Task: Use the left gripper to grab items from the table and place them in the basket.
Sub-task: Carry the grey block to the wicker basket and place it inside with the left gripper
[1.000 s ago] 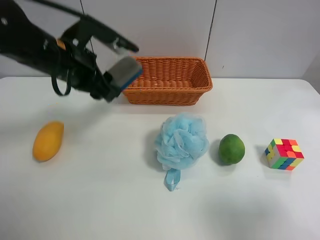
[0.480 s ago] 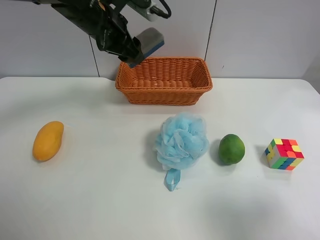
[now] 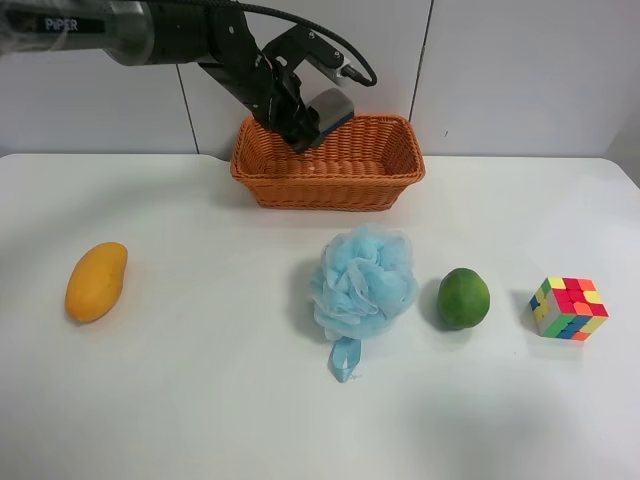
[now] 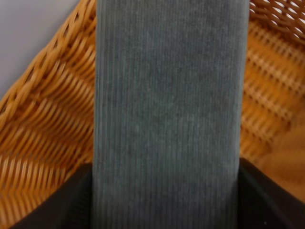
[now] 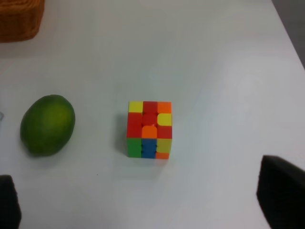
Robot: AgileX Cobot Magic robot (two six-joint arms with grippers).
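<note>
White table [image 3: 200, 400], mango [image 3: 96, 282] and pouf [image 3: 362, 283] well apart; left gripper [image 3: 320, 116] clamps eraser [image 3: 335, 104] over basket [image 3: 330, 188]; right gripper [image 5: 143, 195] jaws spread wide

The left gripper [image 3: 318, 118] clamps the grey-topped eraser block [image 3: 333, 106] above the basket [image 3: 330, 188], near its rear rim. The basket stands at the back of the table [image 3: 200, 400]. In front of it, from the view's left to right, lie the mango [image 3: 96, 281], the bath pouf [image 3: 363, 282], the green fruit [image 3: 463, 298] and the puzzle cube [image 3: 568, 308], none touching another.
</note>
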